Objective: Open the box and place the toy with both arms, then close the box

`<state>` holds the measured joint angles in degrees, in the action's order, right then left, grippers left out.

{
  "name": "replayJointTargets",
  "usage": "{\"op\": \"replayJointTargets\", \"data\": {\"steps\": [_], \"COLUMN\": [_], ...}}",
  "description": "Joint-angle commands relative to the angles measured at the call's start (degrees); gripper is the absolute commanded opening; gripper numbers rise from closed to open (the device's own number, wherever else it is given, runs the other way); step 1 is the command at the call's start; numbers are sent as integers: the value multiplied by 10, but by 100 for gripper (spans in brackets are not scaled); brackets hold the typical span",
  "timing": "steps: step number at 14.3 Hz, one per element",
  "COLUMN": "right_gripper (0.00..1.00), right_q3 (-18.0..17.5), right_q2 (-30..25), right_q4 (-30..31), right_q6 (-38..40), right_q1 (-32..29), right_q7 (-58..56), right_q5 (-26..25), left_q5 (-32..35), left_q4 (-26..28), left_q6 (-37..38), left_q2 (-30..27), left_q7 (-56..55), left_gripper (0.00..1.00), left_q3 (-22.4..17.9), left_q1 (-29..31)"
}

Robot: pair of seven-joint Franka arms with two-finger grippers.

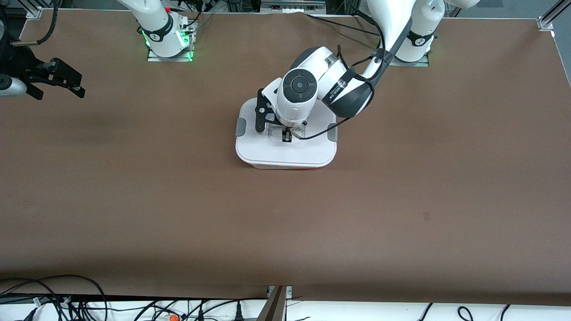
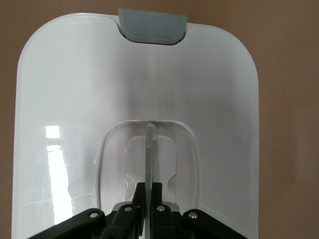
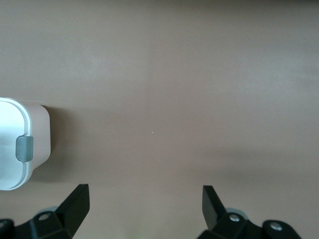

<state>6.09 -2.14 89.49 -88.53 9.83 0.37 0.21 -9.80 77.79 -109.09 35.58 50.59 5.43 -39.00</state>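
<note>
The box [image 1: 285, 154] stands in the middle of the table with its flat white lid on and a grey clip [image 1: 241, 127] at each end. My left gripper [image 1: 287, 136] is down on the lid and shut on the upright clear centre handle [image 2: 148, 149]; in the left wrist view the left gripper [image 2: 148, 185] pinches it between both fingers. My right gripper [image 1: 60, 91] is open and empty over bare table toward the right arm's end; in the right wrist view the right gripper [image 3: 144, 191] has the box [image 3: 12, 144] off to one side. The toy is out of view.
The brown table [image 1: 178, 200] runs wide round the box. Cables lie along the edge nearest the front camera [image 1: 67, 303]. The arm bases [image 1: 167, 40] stand along the edge farthest from that camera.
</note>
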Motion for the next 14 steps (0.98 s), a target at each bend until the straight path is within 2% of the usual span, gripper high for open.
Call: {"op": "replayJointTargets", "data": {"steps": [1, 14], "right_gripper": [100, 100], "right_q3": [-3, -3], "right_q2": [13, 22], "right_q4": [-17, -16], "right_q6": [7, -8], "right_q1": [-5, -5], "right_q7": [2, 2], "right_q5": [-3, -20], "left_q5": [-13, -9], "left_q4": [13, 23], "left_q6": [6, 32], "left_q2": [-7, -10], "left_q7": [-5, -29], "left_gripper": [0, 0], "left_q3": [-5, -6], "left_q1": [-6, -5]}}
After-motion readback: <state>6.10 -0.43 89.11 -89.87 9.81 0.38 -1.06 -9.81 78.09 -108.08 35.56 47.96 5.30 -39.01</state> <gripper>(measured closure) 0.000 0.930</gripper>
